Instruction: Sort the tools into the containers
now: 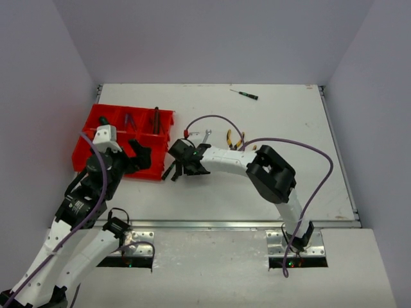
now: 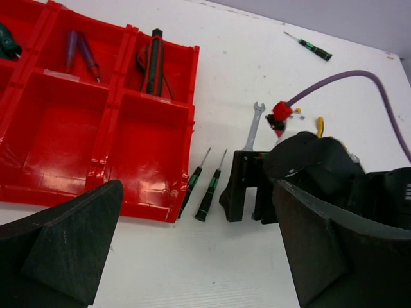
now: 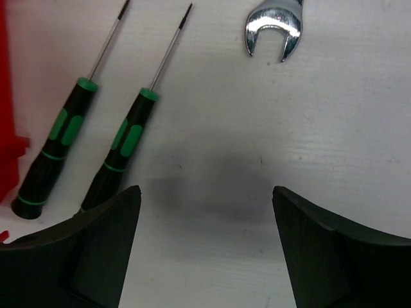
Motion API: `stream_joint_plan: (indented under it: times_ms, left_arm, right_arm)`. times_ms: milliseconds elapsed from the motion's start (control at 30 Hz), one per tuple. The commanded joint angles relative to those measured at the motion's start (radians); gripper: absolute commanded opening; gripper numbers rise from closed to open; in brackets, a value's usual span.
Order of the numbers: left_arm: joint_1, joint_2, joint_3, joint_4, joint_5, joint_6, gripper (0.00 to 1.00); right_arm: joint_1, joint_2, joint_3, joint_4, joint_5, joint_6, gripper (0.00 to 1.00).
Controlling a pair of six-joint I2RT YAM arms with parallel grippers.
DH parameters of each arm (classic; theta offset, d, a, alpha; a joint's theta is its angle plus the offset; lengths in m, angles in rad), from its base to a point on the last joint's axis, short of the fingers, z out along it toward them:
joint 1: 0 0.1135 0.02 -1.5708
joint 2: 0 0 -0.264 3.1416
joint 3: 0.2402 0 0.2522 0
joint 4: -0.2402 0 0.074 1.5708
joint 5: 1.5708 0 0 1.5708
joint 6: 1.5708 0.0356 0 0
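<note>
right end effector (image 3: pixel 205 221) open, empty; right arm (image 1: pixel 226 158) nearer. closest green screwdriver (image 3: pixel 121 151) sits just left of its gap, toward the tabletop's (image 3: pixel 321 128) left edge, beside the red tray (image 2: pixel 148 186). long axis runs near-to-far, tip far. shift left first.

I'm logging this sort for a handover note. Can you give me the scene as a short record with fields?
tray: red, tools in rear compartments
loose near tray: two green-black screwdrivers, wrench
farther out: yellow pliers, far screwdriver
left gripper: jaws open, empty
right gripper: jaws open, above table beside the screwdrivers
</note>
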Motion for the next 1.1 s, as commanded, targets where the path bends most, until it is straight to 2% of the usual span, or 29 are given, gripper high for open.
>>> stream_joint_plan:
  times_ms: [0, 67, 467, 600, 833, 933, 1067]
  left_arm:
    - [0.003, 0.011, -0.006, 0.073, 0.063, 0.015, 1.00]
    - [0.003, 0.028, -0.006, 0.076, 0.080, 0.023, 1.00]
    - [0.003, -0.026, -0.017, 0.093, 0.117, 0.031, 1.00]
    - [0.003, -0.011, -0.016, 0.093, 0.125, 0.033, 1.00]
    - [0.003, -0.003, -0.017, 0.094, 0.130, 0.034, 1.00]
    - [0.003, 0.001, -0.016, 0.096, 0.134, 0.034, 1.00]
    - [0.003, 0.005, -0.017, 0.095, 0.134, 0.034, 1.00]
  right_arm:
    - [0.019, 0.012, 0.058, -0.042, 0.106, 0.045, 0.82]
    - [0.024, 0.031, 0.090, -0.042, 0.103, 0.039, 0.78]
    - [0.059, 0.007, 0.081, -0.020, 0.109, 0.062, 0.78]
    - [0.057, 0.063, 0.171, -0.060, 0.118, 0.052, 0.78]
    - [0.057, 0.108, 0.189, -0.078, 0.117, 0.061, 0.77]
    - [0.057, 0.121, 0.186, -0.079, 0.110, 0.060, 0.72]
    - [0.056, 0.135, 0.179, -0.072, 0.095, 0.052, 0.59]
